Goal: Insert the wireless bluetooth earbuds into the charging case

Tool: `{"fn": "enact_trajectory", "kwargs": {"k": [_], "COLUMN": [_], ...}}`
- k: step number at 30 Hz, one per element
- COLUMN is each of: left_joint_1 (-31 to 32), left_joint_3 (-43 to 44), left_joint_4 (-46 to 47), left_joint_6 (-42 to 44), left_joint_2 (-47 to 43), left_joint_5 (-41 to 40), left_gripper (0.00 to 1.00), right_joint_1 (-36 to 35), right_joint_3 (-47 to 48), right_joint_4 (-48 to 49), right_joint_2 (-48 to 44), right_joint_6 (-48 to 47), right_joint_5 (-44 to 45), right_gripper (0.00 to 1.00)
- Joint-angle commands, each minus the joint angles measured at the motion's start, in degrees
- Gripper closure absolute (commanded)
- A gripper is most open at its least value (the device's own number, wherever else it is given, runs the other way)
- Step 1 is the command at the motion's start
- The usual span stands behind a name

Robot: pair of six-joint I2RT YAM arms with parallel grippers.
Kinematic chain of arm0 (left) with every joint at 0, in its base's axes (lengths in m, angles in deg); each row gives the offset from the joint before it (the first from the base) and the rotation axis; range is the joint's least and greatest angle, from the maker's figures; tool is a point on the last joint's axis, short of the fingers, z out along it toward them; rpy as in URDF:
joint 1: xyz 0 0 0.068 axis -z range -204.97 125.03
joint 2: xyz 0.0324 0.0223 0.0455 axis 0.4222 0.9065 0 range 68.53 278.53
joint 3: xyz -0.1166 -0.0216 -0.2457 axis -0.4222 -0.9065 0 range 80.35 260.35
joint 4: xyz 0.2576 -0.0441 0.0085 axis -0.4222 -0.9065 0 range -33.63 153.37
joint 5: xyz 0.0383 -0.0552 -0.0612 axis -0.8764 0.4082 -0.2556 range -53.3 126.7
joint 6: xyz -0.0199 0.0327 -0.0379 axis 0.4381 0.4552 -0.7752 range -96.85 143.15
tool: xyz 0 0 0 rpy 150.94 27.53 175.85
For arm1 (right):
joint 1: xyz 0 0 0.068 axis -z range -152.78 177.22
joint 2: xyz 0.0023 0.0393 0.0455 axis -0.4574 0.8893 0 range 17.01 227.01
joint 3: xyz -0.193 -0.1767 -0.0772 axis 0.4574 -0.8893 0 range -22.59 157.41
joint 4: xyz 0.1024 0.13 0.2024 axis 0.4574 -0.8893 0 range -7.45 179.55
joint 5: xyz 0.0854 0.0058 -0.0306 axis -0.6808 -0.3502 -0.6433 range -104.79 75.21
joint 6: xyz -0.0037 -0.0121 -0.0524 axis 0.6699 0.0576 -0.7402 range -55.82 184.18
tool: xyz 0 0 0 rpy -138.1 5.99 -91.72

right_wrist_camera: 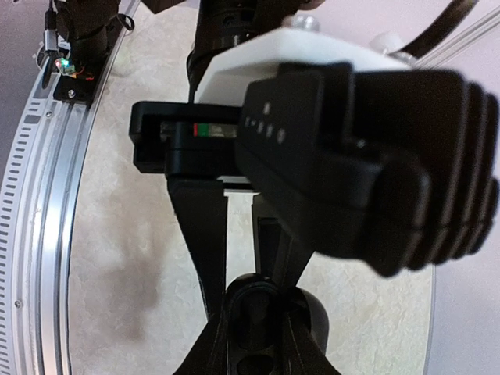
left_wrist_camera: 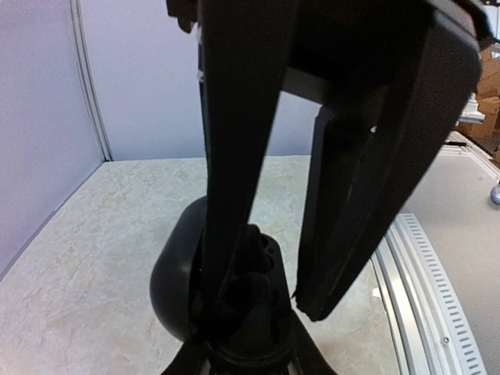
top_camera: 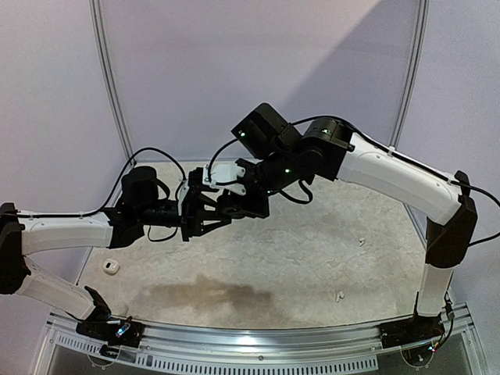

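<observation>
The black charging case [left_wrist_camera: 176,273] hangs above the table with its lid open, and my left gripper [left_wrist_camera: 244,348] is shut on its body. My right gripper [right_wrist_camera: 258,355] comes at it from the other side with its fingers apart. One right finger [left_wrist_camera: 234,156] reaches into the case's wells, and the other finger [left_wrist_camera: 351,219] ends free beside the case. A dark rounded lump [left_wrist_camera: 254,238] sits in the wells; black on black, I cannot tell if it is an earbud. Two white earbuds [top_camera: 362,241] [top_camera: 339,296] lie on the table to the right.
A small white case [top_camera: 109,266] lies on the table at the left, near the edge. A metal rail [top_camera: 258,340] runs along the near side. Both arms meet above the back middle of the pale stone-patterned table [top_camera: 297,250].
</observation>
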Motion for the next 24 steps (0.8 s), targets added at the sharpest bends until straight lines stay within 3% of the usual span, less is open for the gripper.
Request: {"fn": "enact_trajectory", "kwargs": {"k": [1, 5, 9, 16, 19, 24], "left_joint_1": [0.3, 0.2, 0.2, 0.4, 0.4, -0.2], "left_joint_3": [0.0, -0.3, -0.3, -0.3, 0.3, 1.8], "left_joint_4": [-0.2, -1.1, -1.6, -1.6, -2.0, -3.3], "left_joint_6": [-3.5, -3.9, -2.0, 6.8, 7.0, 4.3], "left_joint_2": [-0.9, -1.4, -1.5, -2.1, -2.1, -1.7], "left_joint_5": [-1.6, -3.4, -5.5, -7.2, -9.8, -14.3], "left_gripper": [1.0, 1.0, 1.0, 1.0, 1.0, 1.0], "right_joint_1": [-0.2, 0.9, 3.0, 4.0, 3.5, -0.3], "right_joint_3": [1.9, 1.3, -5.3, -12.5, -11.9, -13.4], "right_joint_4": [4.9, 8.6, 13.8, 22.7, 23.1, 19.2], "right_joint_2": [-4.0, -7.3, -10.7, -7.6, -4.1, -3.6], "right_joint_6": [3.1, 6.9, 13.8, 27.3, 31.7, 29.8], "right_joint_5": [-2.0, -5.4, -6.3, 12.0, 11.7, 14.7], "right_gripper": [0.76, 0.76, 0.75, 0.73, 0.74, 0.73]}}
